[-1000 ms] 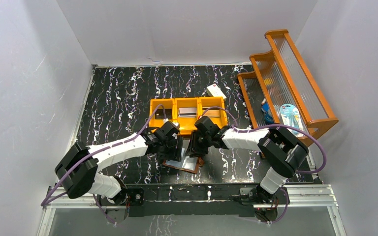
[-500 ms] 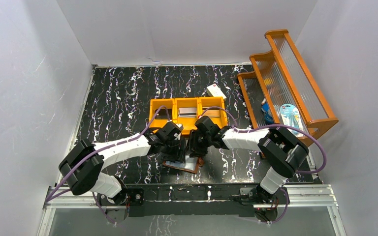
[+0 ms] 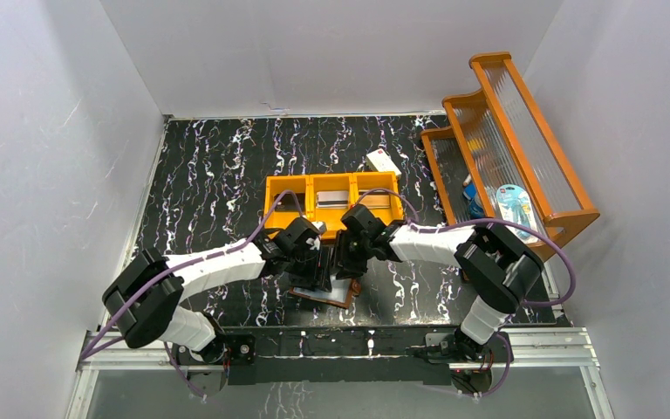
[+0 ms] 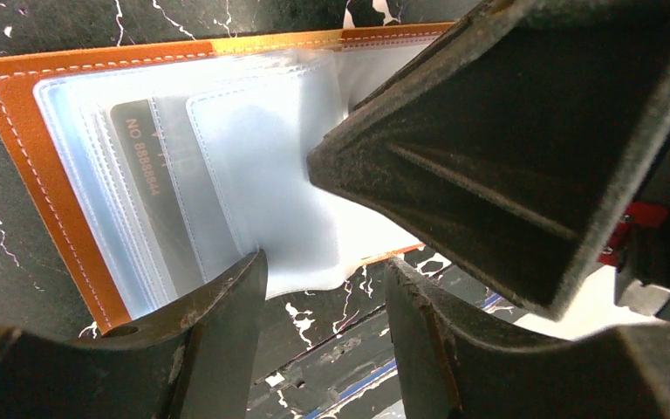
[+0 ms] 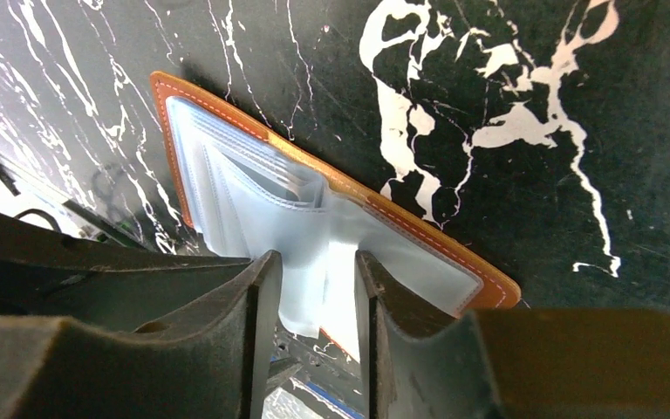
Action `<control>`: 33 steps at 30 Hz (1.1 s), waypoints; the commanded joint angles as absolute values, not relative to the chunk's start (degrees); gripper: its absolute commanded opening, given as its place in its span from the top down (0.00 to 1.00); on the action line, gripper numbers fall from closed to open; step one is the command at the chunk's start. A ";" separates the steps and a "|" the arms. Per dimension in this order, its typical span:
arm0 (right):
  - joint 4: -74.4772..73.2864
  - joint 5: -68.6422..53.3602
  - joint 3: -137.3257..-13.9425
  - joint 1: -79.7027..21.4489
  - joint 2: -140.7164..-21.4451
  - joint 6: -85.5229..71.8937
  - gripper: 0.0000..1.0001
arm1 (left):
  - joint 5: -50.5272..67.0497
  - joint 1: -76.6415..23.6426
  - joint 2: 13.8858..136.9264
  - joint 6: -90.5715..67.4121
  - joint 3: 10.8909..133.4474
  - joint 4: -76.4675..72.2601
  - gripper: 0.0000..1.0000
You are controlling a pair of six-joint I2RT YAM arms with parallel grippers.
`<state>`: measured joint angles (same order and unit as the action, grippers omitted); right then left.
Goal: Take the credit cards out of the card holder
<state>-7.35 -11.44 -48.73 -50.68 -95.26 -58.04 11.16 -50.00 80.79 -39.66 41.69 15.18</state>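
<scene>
The card holder lies open near the table's front edge, brown leather rim up, with its clear sleeves fanned out. One dark credit card with pale printed digits sits inside a sleeve on the left half. My left gripper is open at the holder's near edge, with the table showing between its fingers and a sleeve's edge by one tip. My right gripper is open over the holder's middle and straddles a loose sleeve leaf. In the top view both grippers meet above the holder and hide most of it.
An orange three-compartment tray stands just behind the grippers, with flat cards in its compartments. A white box lies behind the tray. A wooden rack fills the right side. The metal front rail runs close below the holder.
My left arm has swung a little to the right, bringing its gripper closer over the holder. The right gripper has barely moved, its jaws standing slightly wider.
</scene>
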 commanded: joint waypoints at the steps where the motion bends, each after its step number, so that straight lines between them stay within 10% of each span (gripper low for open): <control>1: -16.65 -2.76 -49.22 -51.06 -98.08 -55.17 0.58 | 10.18 -50.02 78.71 -39.17 40.71 16.87 0.49; 33: -11.62 -5.84 -45.55 -51.06 -97.76 -55.92 0.64 | 9.21 -48.85 80.93 -37.49 40.96 18.05 0.38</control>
